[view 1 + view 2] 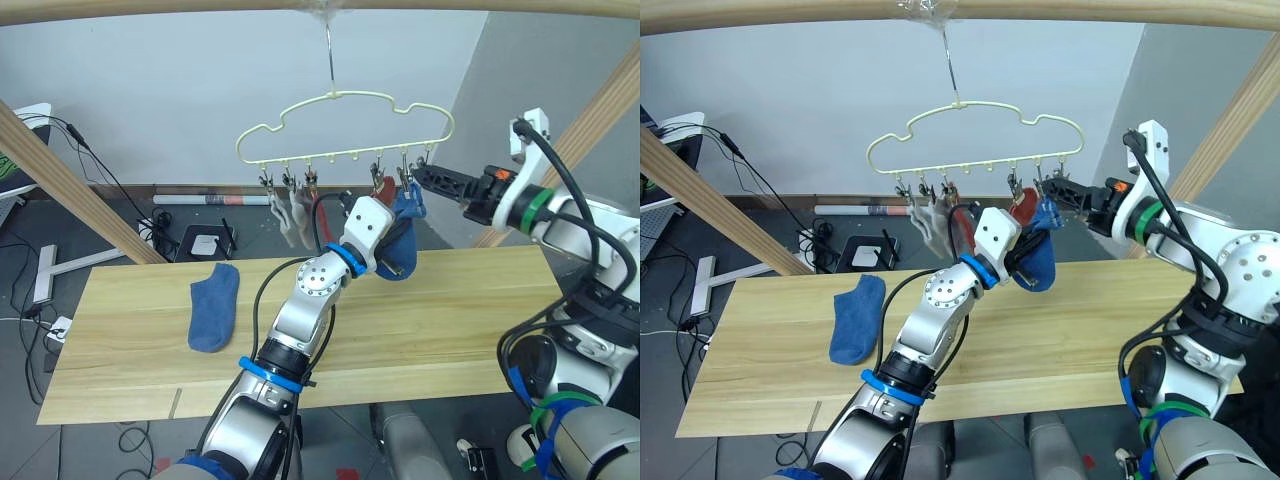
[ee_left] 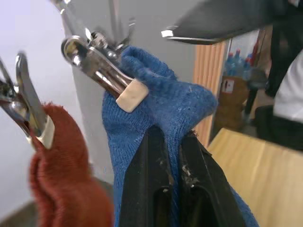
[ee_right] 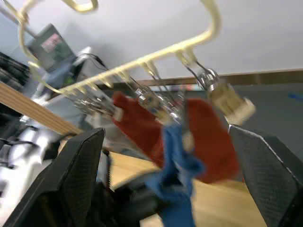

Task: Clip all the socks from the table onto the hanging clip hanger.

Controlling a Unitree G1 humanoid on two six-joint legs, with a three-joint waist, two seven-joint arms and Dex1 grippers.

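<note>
Your left gripper [image 2: 173, 142] is clenched on a blue sock [image 1: 400, 240] just right of centre in the head views, holding it up under the clip hanger [image 1: 345, 125], which hangs by its hook in the upper middle. In the left wrist view a metal clip [image 2: 102, 71] with a pale pad already bites the sock's upper edge, just above your fingers. Your right gripper [image 3: 165, 161] reaches in from the right of the frame with its fingers spread wide, either side of the clips and closed on nothing. Also on the hanger: one rust red sock [image 3: 142, 127] next to the blue one, and another beside two light grey socks [image 1: 290, 215] toward its left end. One more blue sock [image 1: 213, 305] lies flat on the left part of the table [image 1: 450, 320], well apart from both arms. Risks from here, as a judgement: the clip seems to hold only a thin fold near the edge, so if you let go with a downward tug the sock may slip out and drop. The hanger hangs free, so a sideways pull or a brush from the right fingers could swing it and knock the neighbouring red sock. Release gently, straight back.
</note>
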